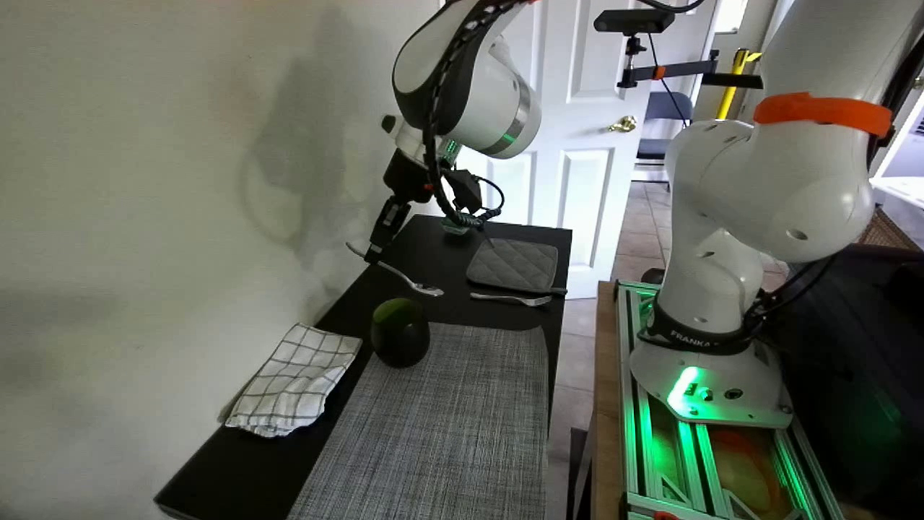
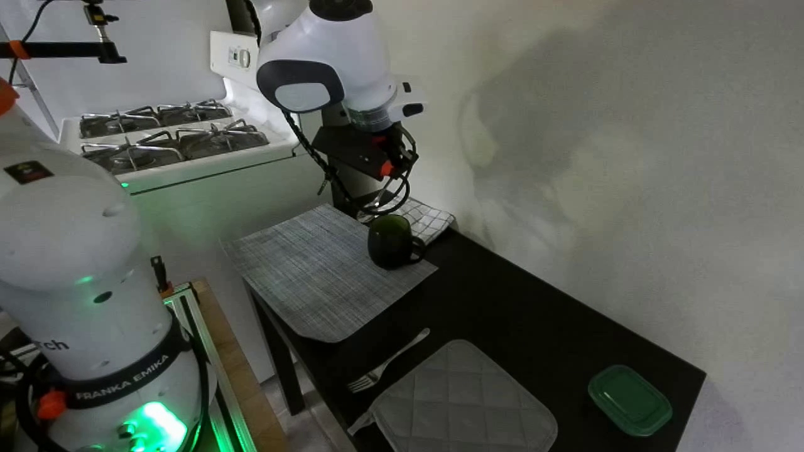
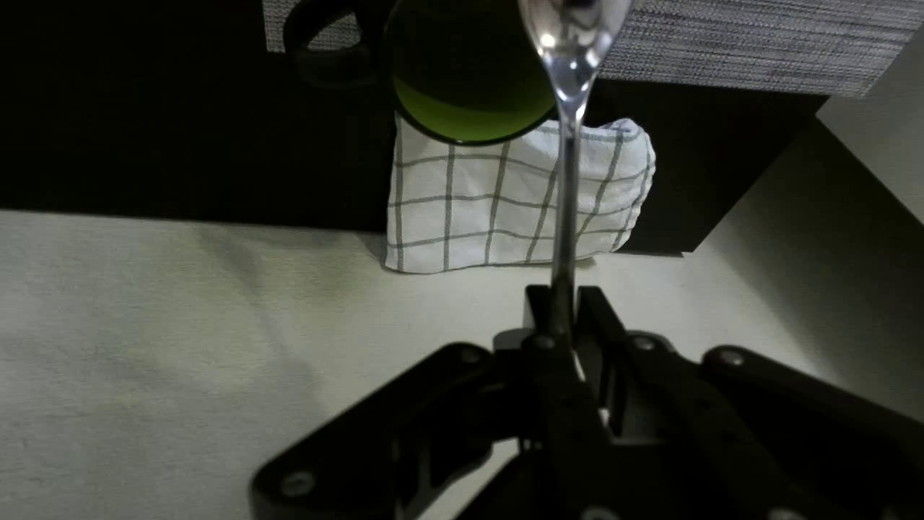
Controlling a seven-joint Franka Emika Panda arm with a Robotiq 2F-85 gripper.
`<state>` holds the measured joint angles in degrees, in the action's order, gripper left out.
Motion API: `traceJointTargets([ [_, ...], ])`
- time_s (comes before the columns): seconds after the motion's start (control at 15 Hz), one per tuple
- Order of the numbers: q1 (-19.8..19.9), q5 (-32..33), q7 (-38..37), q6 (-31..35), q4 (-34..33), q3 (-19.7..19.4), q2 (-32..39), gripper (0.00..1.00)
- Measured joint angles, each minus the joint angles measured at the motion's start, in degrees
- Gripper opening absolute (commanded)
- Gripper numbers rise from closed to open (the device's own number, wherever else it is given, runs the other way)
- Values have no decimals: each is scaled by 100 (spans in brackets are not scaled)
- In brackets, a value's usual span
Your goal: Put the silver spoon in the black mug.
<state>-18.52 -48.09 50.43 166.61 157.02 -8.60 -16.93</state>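
My gripper (image 3: 565, 296) is shut on the handle of the silver spoon (image 3: 570, 144). The spoon's bowl end points away from the fingers, toward the top of the wrist view. In an exterior view, the gripper (image 1: 374, 253) holds the spoon (image 1: 406, 277) tilted above the table, bowl end lower. The black mug (image 1: 401, 336) stands upright on the corner of the placemat. It also shows in an exterior view (image 2: 389, 243) with its handle visible. In the wrist view, the mug (image 3: 469, 119) is open toward me, and the spoon bowl overlaps its rim edge, apart in depth.
A checked cloth (image 1: 299, 379) lies beside the mug along the wall. The grey placemat (image 1: 455, 419) covers the table's near part. A fork (image 2: 391, 362), a grey pot holder (image 2: 471, 402) and a green lidded container (image 2: 630, 400) lie on the black table.
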Motion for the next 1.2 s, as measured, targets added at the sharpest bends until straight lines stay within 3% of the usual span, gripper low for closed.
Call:
traceJointTargets([
  [0.07,0,0,0,0,0,0,0,12],
  [0.13,0,0,0,0,0,0,0,3],
  [0.53,-150,-320,309,3,-134,-121,2,3],
  [1.2,-719,-1753,1851,3,-526,-578,138,3],
])
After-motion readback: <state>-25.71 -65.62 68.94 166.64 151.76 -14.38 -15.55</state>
